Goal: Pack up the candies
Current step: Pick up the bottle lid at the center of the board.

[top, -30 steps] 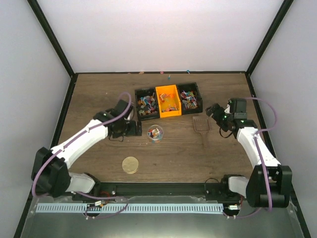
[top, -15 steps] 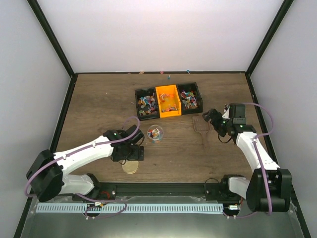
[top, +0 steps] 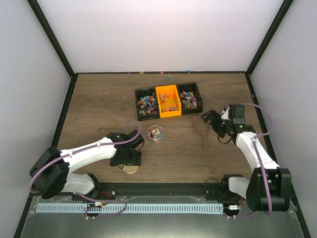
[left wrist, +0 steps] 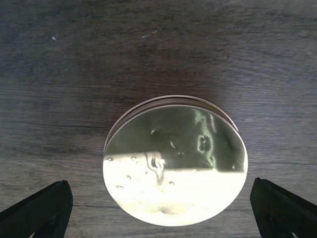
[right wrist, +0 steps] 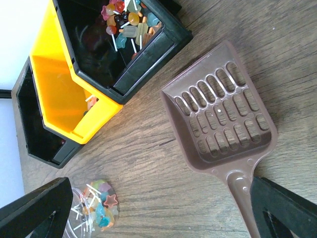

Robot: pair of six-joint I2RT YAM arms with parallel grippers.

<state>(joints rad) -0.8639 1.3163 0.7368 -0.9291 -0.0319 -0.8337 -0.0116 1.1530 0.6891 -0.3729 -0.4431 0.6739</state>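
The candies are tiny mixed-colour sweets on sticks. They lie in a row of bins and in a small clear jar. The right wrist view shows them in a black bin and in the jar. My left gripper is open and hangs straight over a round tan lid, its fingertips wide on either side. My right gripper is open beside a brown slotted scoop and holds nothing.
The orange bin stands between two black ones at the table's back middle. The scoop lies flat to the right of the jar. The lid lies near the front edge. A few stray candies lie by the back wall.
My left arm has swung from beside the jar toward the front edge and now sits over the round lid. My right gripper has shifted a little left toward the scoop.
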